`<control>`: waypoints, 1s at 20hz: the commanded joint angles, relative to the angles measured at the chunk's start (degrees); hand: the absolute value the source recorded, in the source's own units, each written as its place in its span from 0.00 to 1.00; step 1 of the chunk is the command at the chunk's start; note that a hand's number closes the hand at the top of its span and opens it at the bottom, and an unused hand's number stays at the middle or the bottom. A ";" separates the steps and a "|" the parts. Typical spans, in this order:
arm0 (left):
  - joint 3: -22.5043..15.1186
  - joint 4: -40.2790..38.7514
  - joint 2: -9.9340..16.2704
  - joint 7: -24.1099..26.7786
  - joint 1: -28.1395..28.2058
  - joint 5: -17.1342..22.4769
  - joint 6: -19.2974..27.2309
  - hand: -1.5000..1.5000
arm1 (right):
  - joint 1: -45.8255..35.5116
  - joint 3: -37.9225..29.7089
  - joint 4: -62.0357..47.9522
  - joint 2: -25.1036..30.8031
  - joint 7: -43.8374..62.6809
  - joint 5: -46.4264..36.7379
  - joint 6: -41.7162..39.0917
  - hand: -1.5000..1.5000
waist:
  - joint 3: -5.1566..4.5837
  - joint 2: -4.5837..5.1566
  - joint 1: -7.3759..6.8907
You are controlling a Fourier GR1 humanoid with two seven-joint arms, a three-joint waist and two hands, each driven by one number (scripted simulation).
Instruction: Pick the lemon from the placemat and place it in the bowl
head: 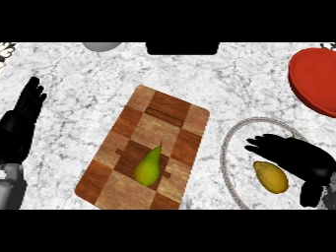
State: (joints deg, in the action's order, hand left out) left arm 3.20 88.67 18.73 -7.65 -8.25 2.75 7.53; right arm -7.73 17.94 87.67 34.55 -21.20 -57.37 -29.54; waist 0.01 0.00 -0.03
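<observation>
Marble counter (pixel 90 74) seen from above. A checkered wooden cutting board (pixel 174 118) lies at centre, bearing a green pear (pixel 149 166) near its lower end. To its right, a clear, pale-rimmed placemat (pixel 227 147) holds the yellow lemon (pixel 271 176). The right hand (pixel 301 157) hovers over the placemat with fingers extended and released, pointing left; the lemon lies just below the fingers, beside the palm, ungrasped. The left hand (pixel 21 120) rests open at the left edge, fingers up. A red plate (pixel 323 81) sits upper right.
</observation>
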 commanded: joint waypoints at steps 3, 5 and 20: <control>2.32 2.87 0.12 -0.77 2.20 0.44 -2.83 0.50 | 2.72 -2.32 -3.85 -1.69 -3.19 -3.79 5.30 0.00 | 0.00 -0.04 -0.02; 1.46 1.92 -2.06 0.24 2.61 -1.58 -2.08 0.50 | -1.55 -2.76 -5.22 -5.23 -1.86 -4.76 2.33 0.00 | -0.01 0.00 -0.13; 4.98 1.41 -1.30 -3.27 -1.83 -1.48 -4.70 0.50 | -8.21 -1.32 -16.58 -11.65 -7.58 -9.26 1.91 1.00 | 0.00 0.04 -0.30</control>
State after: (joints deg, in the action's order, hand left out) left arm 6.35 89.00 15.81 -7.60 -8.20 0.01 4.43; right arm -12.66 16.71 75.73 24.73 -27.11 -65.80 -27.22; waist -0.36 -0.34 -0.17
